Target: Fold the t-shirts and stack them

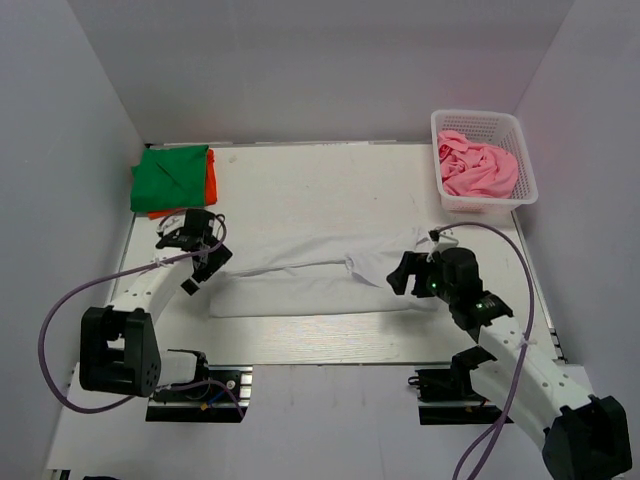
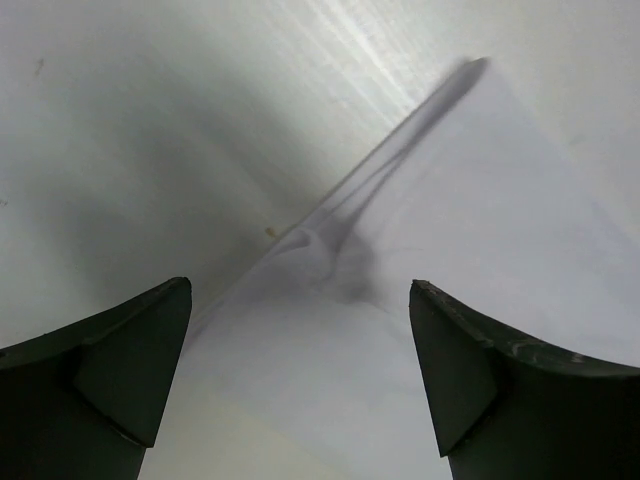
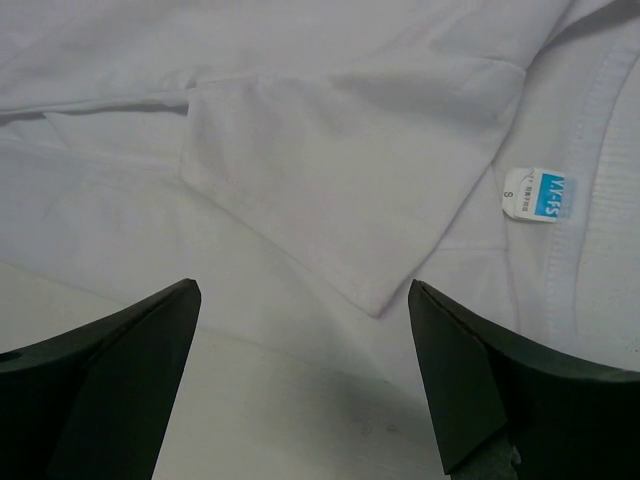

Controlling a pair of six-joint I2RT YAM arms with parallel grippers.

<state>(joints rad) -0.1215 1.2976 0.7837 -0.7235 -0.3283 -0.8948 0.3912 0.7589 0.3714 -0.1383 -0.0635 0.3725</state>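
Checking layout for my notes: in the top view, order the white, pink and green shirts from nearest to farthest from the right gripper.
1. white t-shirt, mid-table, just beside it.
2. pink t-shirt, in the basket, far right.
3. green t-shirt, far-left corner.

White t-shirt [image 1: 300, 275], folded into a long band with its blue neck label [image 3: 535, 195] showing, lies flat mid-bench [image 1: 330, 190]. Folded green t-shirt [image 1: 170, 178] rests on the orange t-shirt [image 1: 211, 178], far left; pink t-shirt [image 1: 478, 168] lies crumpled in the basket [image 1: 488, 204], far right.
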